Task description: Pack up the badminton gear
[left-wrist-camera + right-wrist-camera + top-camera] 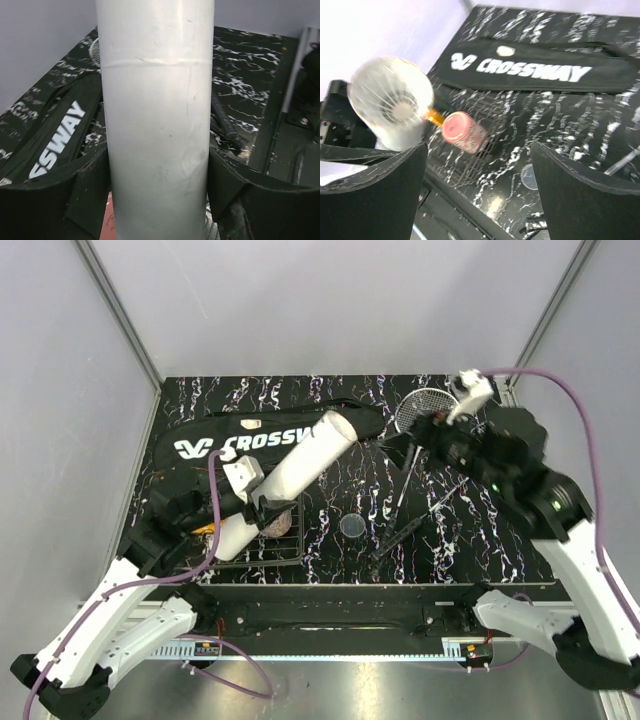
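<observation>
2 arms are reaching inward: left claw (160,200) is clamping the tilted white tube (300,468) over the CROSSWAY bag (235,443); right claw (477,192) is gaping empty above the black marbled tabletop (470,535).

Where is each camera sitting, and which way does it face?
Top external: above and behind the bases, looking down on the table; left arm and right arm show.
Left wrist: faces along the white tube clamped between its fingers.
Right wrist: faces the pink cup past its open fingers.
Shared: white tube and CROSSWAY bag, all three.
</observation>
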Robot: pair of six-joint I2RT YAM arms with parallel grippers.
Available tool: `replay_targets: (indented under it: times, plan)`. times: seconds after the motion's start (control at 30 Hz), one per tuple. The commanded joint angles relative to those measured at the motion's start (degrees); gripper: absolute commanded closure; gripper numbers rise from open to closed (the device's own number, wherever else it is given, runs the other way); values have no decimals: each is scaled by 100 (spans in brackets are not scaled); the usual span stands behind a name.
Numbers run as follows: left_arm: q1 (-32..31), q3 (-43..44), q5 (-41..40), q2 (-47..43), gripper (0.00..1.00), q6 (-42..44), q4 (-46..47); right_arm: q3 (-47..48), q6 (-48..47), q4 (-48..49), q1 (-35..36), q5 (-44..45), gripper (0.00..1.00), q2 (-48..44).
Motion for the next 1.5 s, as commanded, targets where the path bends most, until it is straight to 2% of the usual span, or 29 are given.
replay_targets:
  times: [0.0, 0.03, 0.1, 0.17, 0.27, 0.3, 0.37, 0.4, 0.43, 0.53, 0.77, 0.83, 0.9, 1.13, 1.17, 1.2, 1.23, 1.3, 1.33, 1.43, 1.47]
  plan:
    - [34, -67, -1489, -254, 100, -463, 478, -1152, 349, 535, -7, 2168, 12, -924]
    - [25, -50, -1701, -272, 100, -507, 329, -1382, 446, 588, -7, 2475, 12, -1022]
    - [43, -14, -2175, -333, 100, -516, 188, -2074, 490, 850, -7, 2557, 14, -1146]
    - [34, 47, -2701, -378, 100, -612, 47, -2551, 499, 983, 2, 2172, 18, -1024]
    - [34, 161, -3274, -492, 100, -840, -50, -2755, 517, 1142, 11, 1215, 22, -252]
    - [43, 196, -3668, -553, 100, -972, -59, -2738, 508, 1125, 46, 743, 23, 342]
    - [43, 319, -4117, -615, 100, -1052, -121, -2651, 342, 1055, 151, 458, 27, 978]
    - [34, 355, -4190, -667, 100, -1078, -147, -2520, 263, 1011, 291, 352, 32, 1573]
    - [34, 381, -4216, -694, 100, -1061, -138, -2458, 149, 1002, 370, 351, 44, 1848]
    - [34, 434, -4155, -808, 100, -956, -129, -2089, -71, 879, 660, 360, 57, 2798]
    - [43, 443, -3892, -887, 100, -912, -209, -1552, -239, 650, 1100, 465, 59, 4240]
    - [34, 443, -3865, -896, 100, -912, -200, -1517, -239, 641, 1170, 500, 60, 4390]
    - [34, 434, -3830, -888, 100, -903, -174, -1508, -239, 606, 1197, 736, 66, 4522]
    - [43, 443, -3725, -835, 100, -920, -121, -1674, -265, 571, 1285, 1046, 72, 4681]
    - [34, 443, -3698, -826, 100, -938, -103, -1683, -257, 571, 1294, 1072, 74, 4733]
    - [34, 434, -3681, -817, 100, -938, -86, -1692, -274, 562, 1320, 1081, 81, 4751]
    - [34, 443, -3637, -817, 100, -929, -77, -1701, -283, 571, 1329, 1263, 84, 4751]
    - [34, 417, -3427, -791, 100, -859, -59, -1719, -257, 580, 1338, 1572, 92, 4611]
    - [43, 416, -3304, -782, 100, -833, -50, -1736, -257, 597, 1338, 1642, 100, 4515]
    - [34, 355, -2637, -738, 100, -640, -7, -1719, -248, 615, 1286, 1766, 100, 3796]
    - [34, 338, -2165, -712, 100, -474, 20, -1701, -248, 624, 1242, 1531, 100, 3245]
